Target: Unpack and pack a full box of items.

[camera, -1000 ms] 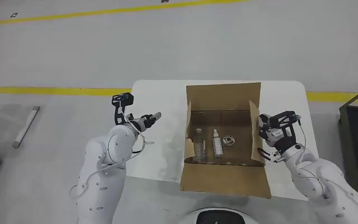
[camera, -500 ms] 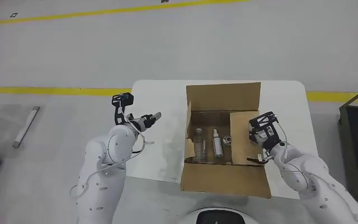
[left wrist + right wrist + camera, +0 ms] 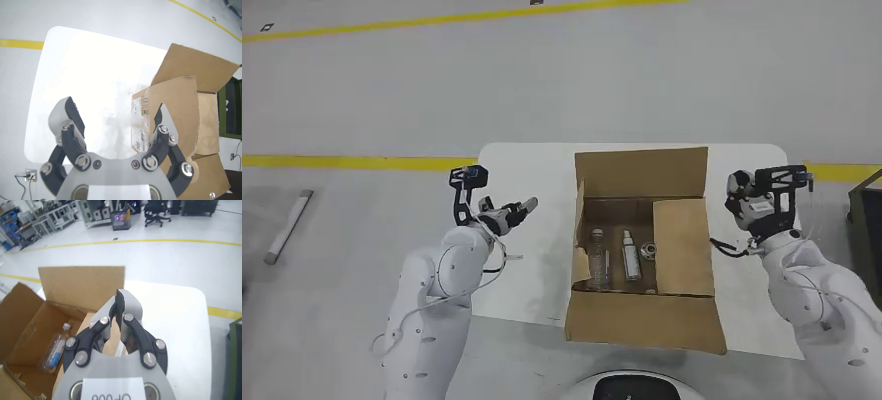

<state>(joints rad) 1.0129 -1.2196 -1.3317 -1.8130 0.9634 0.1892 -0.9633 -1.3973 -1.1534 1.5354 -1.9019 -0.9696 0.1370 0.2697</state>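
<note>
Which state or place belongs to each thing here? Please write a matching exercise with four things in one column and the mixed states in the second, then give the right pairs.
Things:
1. left gripper
2. right gripper
3. plastic bottle
4. side flap

States or places:
A. shut, holding nothing
B. lying inside the box
C. open, holding nothing
D. folded in over part of the opening

Right pairs: 1-C, 2-A, 3-B, 4-D.
</note>
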